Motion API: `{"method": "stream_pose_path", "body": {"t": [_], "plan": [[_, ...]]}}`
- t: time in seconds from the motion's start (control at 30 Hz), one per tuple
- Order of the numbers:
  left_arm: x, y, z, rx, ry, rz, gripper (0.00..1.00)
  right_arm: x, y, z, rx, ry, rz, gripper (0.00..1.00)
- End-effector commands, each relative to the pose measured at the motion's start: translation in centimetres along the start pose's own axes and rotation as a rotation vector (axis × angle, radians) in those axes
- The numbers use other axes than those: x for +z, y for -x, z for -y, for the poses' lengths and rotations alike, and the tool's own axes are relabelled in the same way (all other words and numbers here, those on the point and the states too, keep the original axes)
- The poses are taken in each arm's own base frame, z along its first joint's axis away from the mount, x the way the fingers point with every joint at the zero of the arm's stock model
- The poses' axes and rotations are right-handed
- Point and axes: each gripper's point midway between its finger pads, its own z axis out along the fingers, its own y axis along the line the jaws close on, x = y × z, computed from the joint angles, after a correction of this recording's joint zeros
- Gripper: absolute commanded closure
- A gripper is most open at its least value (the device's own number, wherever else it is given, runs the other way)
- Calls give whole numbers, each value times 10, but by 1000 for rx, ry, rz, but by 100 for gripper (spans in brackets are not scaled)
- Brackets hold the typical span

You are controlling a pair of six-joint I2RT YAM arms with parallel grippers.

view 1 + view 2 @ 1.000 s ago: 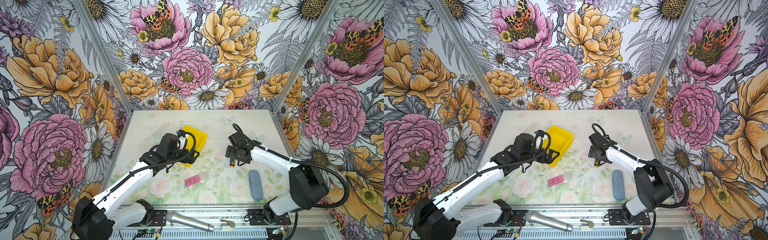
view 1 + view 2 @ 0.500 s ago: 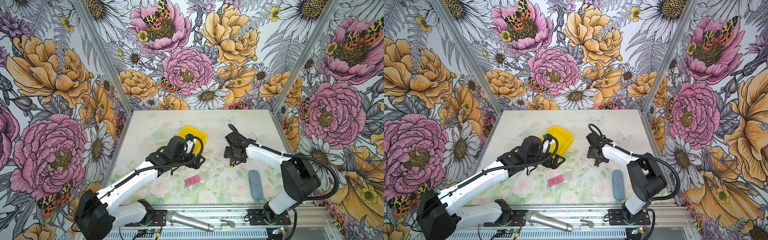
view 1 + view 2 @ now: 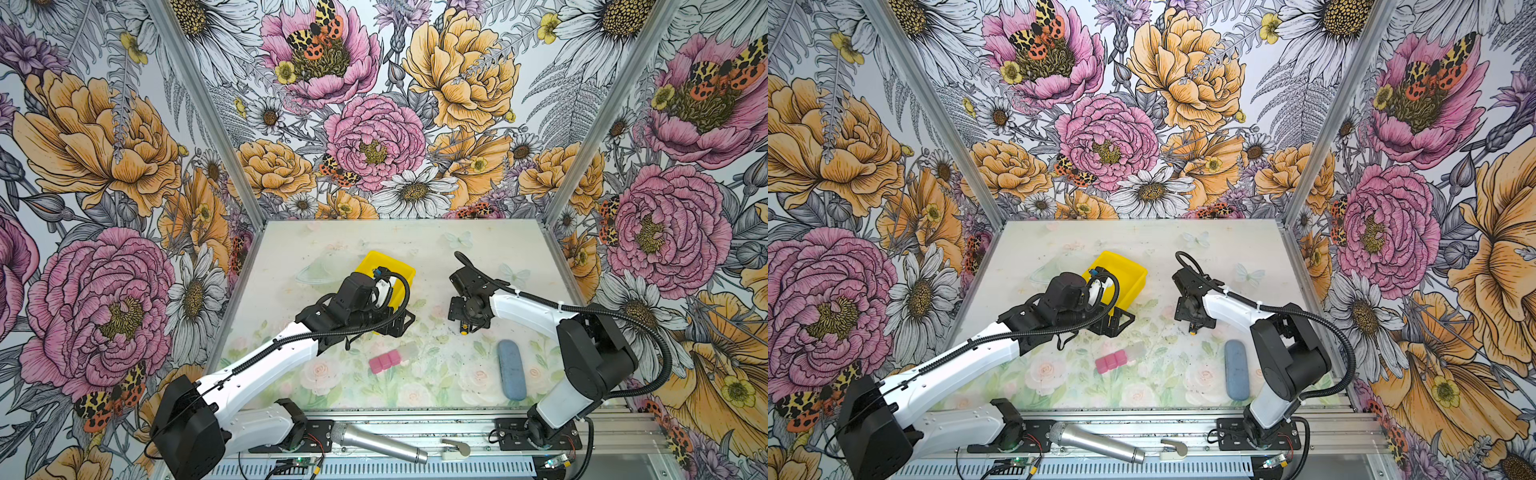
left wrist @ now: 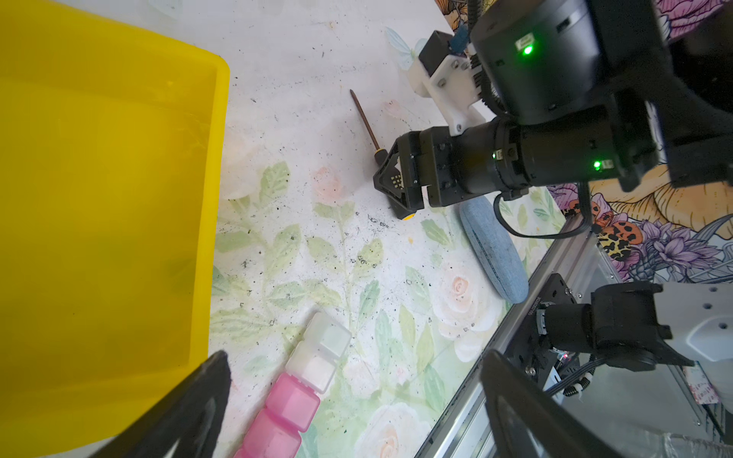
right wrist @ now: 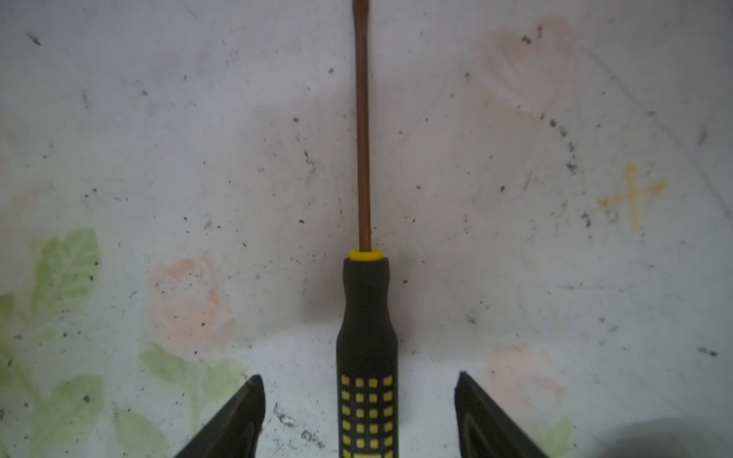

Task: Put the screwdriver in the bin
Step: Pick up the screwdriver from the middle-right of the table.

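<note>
Right of centre in both top views, one slim screwdriver with a black-and-yellow handle lies on the desk.
Two grippers: the right gripper straddles its handle, jaws apart, not touching; the left gripper gapes wide by one bright yellow plastic bin. One blue oval case, one pink-and-white cube strip, one silver microphone.

- Left arm: base near left, white forearm stretched low toward the middle, wrist at the far end of the reach.
- Left gripper: jaws spread fully wide, fingers pointing right, toward the other arm.
- Right arm: elbow raised near right, white forearm running left toward the middle.
- Right wrist bent over; right gripper points downward and sits low, jaws partly parted.
</note>
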Motion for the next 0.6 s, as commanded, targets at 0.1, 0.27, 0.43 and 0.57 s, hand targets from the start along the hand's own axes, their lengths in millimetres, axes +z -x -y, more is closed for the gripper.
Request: {"method": "stream_pose_path", "body": {"t": [0.1, 0.27, 0.43, 0.57], "plan": [[5, -3, -3, -25, 5, 13, 1, 3, -6, -4, 6, 30, -3, 28], [4, -4, -4, -32, 6, 23, 1, 10, -13, 0, 8, 23, -13, 32], [4, -6, -5, -32, 11, 23, 1, 16, -16, 5, 8, 12, -11, 41], [6, -8, -7, -33, 15, 16, 1, 18, -17, 6, -1, 7, -6, 53]]}}
